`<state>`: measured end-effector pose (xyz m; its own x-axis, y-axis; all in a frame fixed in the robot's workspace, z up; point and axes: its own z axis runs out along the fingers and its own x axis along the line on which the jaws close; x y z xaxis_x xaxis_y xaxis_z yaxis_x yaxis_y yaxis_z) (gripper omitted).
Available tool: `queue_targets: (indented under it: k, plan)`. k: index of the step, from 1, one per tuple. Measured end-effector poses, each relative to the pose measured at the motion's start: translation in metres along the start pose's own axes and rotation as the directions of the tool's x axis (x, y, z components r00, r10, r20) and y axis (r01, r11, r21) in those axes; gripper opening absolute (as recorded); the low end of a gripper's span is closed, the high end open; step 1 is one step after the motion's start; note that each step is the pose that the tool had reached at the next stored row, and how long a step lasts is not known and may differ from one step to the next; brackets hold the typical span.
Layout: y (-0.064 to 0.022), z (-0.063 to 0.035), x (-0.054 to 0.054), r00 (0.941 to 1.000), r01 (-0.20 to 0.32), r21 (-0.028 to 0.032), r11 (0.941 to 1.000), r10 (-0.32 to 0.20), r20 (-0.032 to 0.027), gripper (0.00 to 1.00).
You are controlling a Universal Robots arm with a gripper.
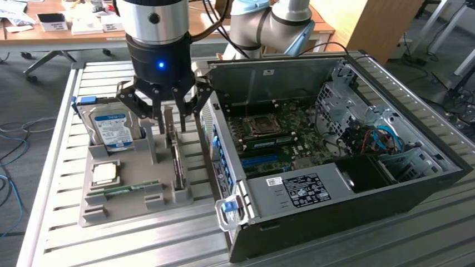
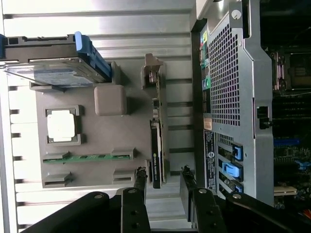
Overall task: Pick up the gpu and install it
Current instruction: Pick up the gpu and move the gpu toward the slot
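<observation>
Gripper hung open in the exterior view, fingers spread directly above the gpu; nothing was held. The gpu stood on edge in a slot of the gray tray, just beside the computer case. The tray also held a hard drive standing upright, a processor chip lying flat and a memory stick standing on edge. The case lay open with the motherboard exposed.

Wrist view: the gripper straddled the line of the gpu, with no contact apparent. The hard drive, chip and memory stick sat in their own tray recesses.

Judgement: a clean grasp would need the fingers centred across the thin card, a straight descent, and a straight lift clear of the slot posts.
</observation>
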<state>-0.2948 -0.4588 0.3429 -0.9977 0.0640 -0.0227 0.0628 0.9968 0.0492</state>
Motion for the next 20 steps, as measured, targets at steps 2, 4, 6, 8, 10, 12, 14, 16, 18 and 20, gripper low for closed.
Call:
queue_targets:
  k: [2,4,6,8,10,12,14,16,18,20]
  plan:
    - [0.0000,0.0005,0.0000,1.0000,0.000,0.0002,1.0000,0.000,-0.0001,0.42]
    - [-0.0001,0.0011,0.0000,1.0000,0.000,0.0001,1.0000,0.000,0.0000,0.42]
    - [-0.0001,0.0016,0.0000,1.0000,0.000,0.0000,1.0000,0.000,0.0000,0.42]
    - [-0.0001,0.0019,0.0001,1.0000,0.000,0.0000,1.0000,0.000,0.0000,0.42]
    - [-0.0001,0.0019,0.0001,1.0000,0.000,0.0001,1.0000,0.000,0.0000,0.42]
    - [-0.0001,0.0020,0.0000,1.0000,0.000,0.0000,1.0000,0.000,0.0000,0.42]
    - [-0.0001,0.0020,0.0000,1.0000,0.000,0.0000,1.0000,0.000,0.0001,0.42]
    - [-0.0001,0.0030,0.0000,1.0000,0.000,-0.0004,1.0000,0.000,0.0004,0.42]
    - [-0.0003,0.0047,0.0001,1.0000,0.000,-0.0001,1.0000,0.000,0.0001,0.42]
    - [-0.0004,0.0069,0.0002,1.0000,0.000,-0.0002,1.0000,0.000,0.0002,0.42]
